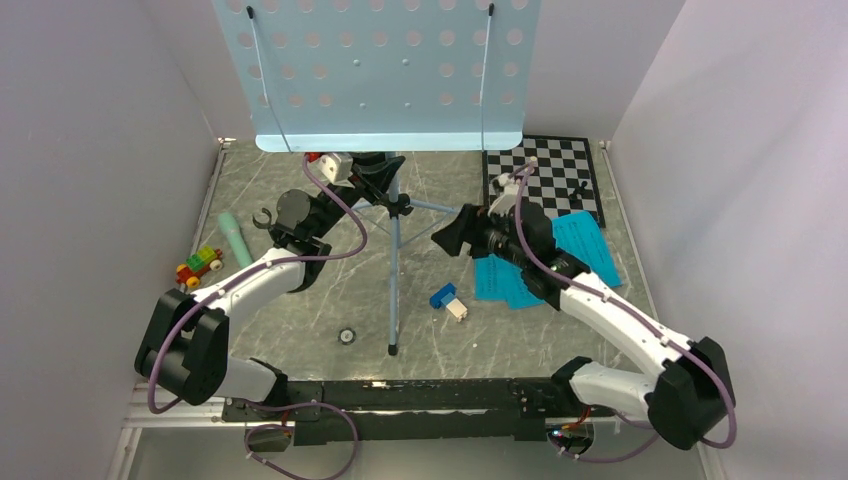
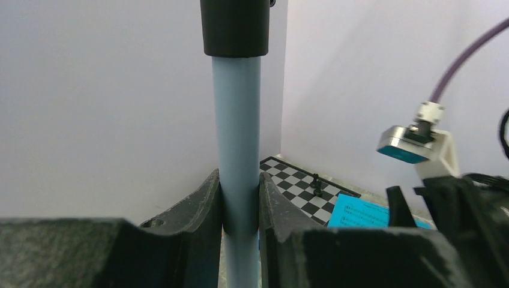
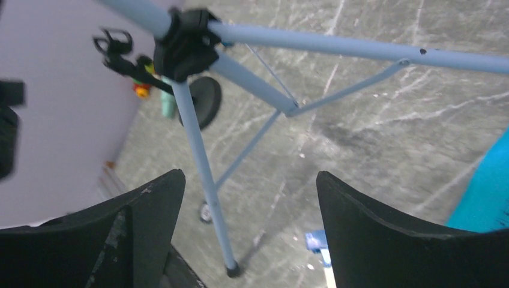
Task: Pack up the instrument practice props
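The pale-blue music stand stands mid-table, its perforated desk at the back and its tripod legs spread on the floor. My left gripper is shut on the stand's upright pole, with the fingers pressed on both sides. My right gripper is open and empty, just right of the tripod hub. The two cyan sheet-music pages lie under my right arm. The mint-green microphone lies at the left. The black round-based mic stand is beside it.
A chessboard with a few pieces lies at the back right. A toy car sits by the left wall. A blue-white block lies near the tripod's front leg, and a small round disc lies further left. White walls enclose three sides.
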